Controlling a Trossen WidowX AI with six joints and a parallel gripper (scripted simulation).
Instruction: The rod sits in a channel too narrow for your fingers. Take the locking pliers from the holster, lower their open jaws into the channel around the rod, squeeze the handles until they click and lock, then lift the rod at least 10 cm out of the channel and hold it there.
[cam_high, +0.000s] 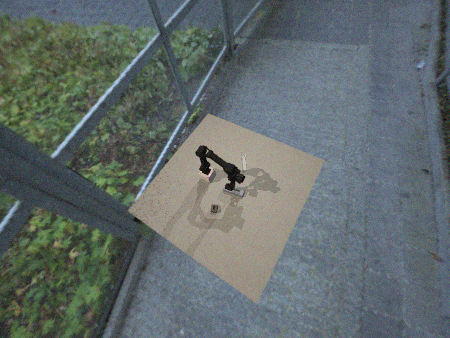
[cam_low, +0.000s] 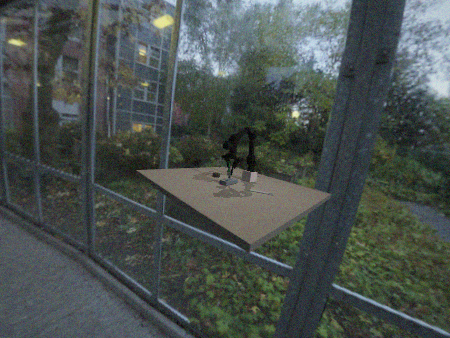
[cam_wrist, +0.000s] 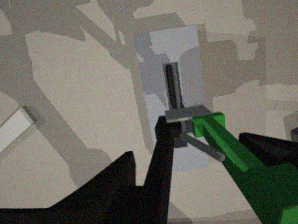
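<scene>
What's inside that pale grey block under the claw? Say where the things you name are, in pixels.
The block (cam_high: 241, 193) (cam_low: 222, 183) (cam_wrist: 192, 75) has a narrow slot with a dark rod (cam_wrist: 170, 82) lying in it. The pliers' head (cam_wrist: 187, 113) covers the slot's near end, so what lies there is hidden.

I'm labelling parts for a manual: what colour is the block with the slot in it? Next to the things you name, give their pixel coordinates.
Pale bluish grey; the block (cam_high: 241, 193) (cam_low: 225, 183) (cam_wrist: 192, 67) shows best in the wrist view.

A tan, four-cornered bench (cam_high: 270, 235) (cam_low: 250, 215) carries a pale grey block (cam_high: 240, 193) (cam_low: 228, 182) (cam_wrist: 192, 55) with a narrow, dark slot, a small dark holder (cam_high: 215, 208) (cam_low: 216, 175) near that block, and a pinkish box (cam_high: 207, 175) (cam_low: 249, 176) beneath the arm. A slender pale tool (cam_high: 244, 162) (cam_low: 262, 192) (cam_wrist: 12, 129) lies flat on the surface, apart from the block and the holder. Shadows fall across the bench around these things, and fine dark speckles dot one corner area in the top view.
</scene>
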